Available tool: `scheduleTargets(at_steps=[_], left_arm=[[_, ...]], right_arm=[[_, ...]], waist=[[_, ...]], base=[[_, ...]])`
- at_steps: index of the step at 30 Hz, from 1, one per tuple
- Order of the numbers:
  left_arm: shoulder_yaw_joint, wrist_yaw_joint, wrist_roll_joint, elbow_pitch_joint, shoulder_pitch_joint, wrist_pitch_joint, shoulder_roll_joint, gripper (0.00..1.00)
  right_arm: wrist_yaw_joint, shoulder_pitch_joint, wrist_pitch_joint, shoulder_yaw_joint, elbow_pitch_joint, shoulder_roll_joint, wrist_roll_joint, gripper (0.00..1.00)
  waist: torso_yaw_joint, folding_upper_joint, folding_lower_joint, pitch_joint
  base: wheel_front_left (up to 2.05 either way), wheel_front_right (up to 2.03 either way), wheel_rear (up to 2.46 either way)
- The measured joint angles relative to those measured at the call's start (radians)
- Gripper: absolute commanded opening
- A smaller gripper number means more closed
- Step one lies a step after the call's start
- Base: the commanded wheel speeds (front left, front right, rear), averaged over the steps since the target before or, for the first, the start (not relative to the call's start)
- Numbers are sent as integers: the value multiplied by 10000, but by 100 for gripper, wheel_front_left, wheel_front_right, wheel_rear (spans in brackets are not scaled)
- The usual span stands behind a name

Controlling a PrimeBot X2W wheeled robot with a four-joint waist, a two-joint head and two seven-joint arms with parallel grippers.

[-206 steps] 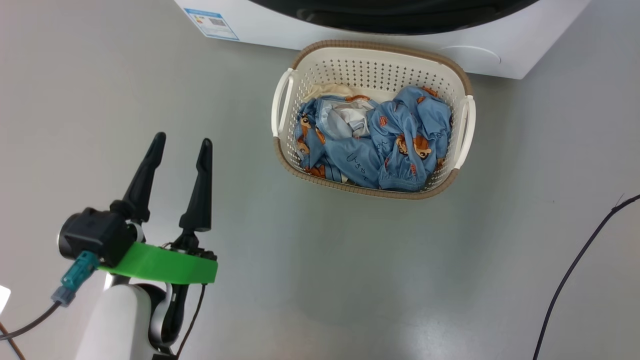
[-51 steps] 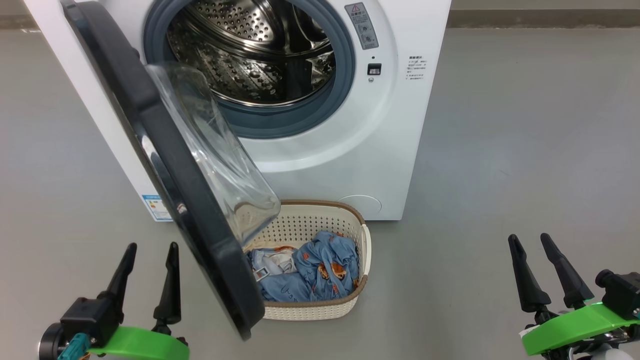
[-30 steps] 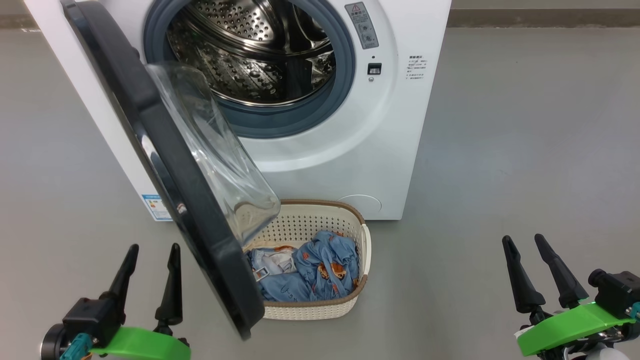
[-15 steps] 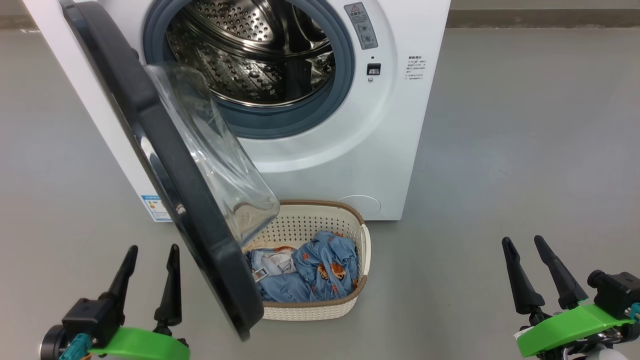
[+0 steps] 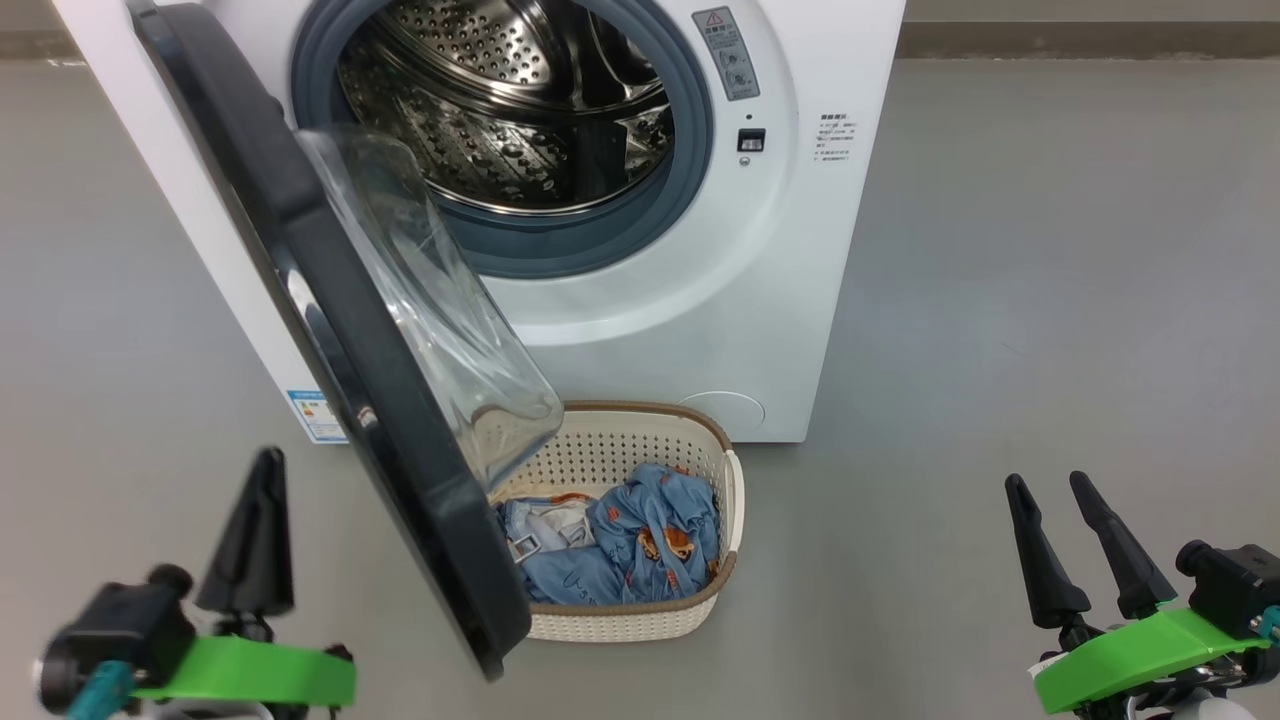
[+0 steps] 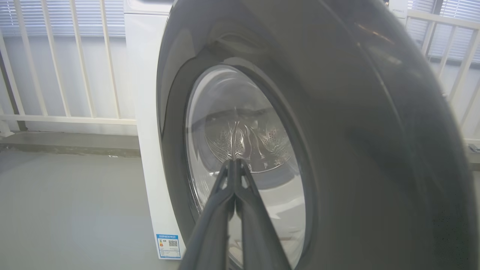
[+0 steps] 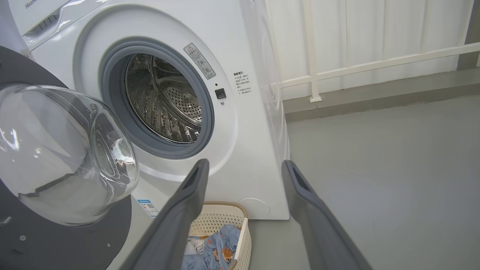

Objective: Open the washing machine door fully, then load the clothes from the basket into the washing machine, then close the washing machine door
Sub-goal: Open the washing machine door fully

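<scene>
Plainly, left wrist view shows left claw [image 6: 235, 163] pinched closed.

The right claw [image 7: 244, 163] has its two fingers spread wide, with nothing between them. Beyond them stands the washer [image 7: 243, 123], its door [image 7: 63, 157] swung out at the left with the glass bowl bulging toward the camera. The steel drum [image 7: 165, 105] shows inside the grey gasket [image 7: 208, 112]. The basket [image 7: 219, 219] sits on the floor [image 7: 375, 168] at the washer's foot, with blue clothes [image 7: 221, 243] in it. A white railing [image 7: 313, 75] runs behind.
</scene>
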Motion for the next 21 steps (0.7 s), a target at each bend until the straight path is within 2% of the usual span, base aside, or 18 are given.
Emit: scheduleTargets(at_steps=[6, 11, 17, 21], left_arm=[[105, 15, -4, -2000, -152, -2, -44, 0], [-608, 15, -113, -3266, -143, -8, -46, 0], [-1875, 15, -253, -3720, 35, -13, -36, 0], [-2830, 13, -368, -3304, 305, -12, -33, 0]], right_arm=[[0, 0, 0, 2, 15, 40, 0, 100], [0, 0, 0, 38, 29, 84, 0, 100], [0, 1, 0, 102, 36, 105, 0, 100], [0, 2, 0, 155, 52, 150, 2, 100]], waist=[[62, -1, 0, -42], [77, 0, 0, -111], [69, -1, 0, -163], [52, 0, 0, -149]], base=[[0, 0, 0], [0, 0, 0], [0, 0, 0], [0, 0, 0]])
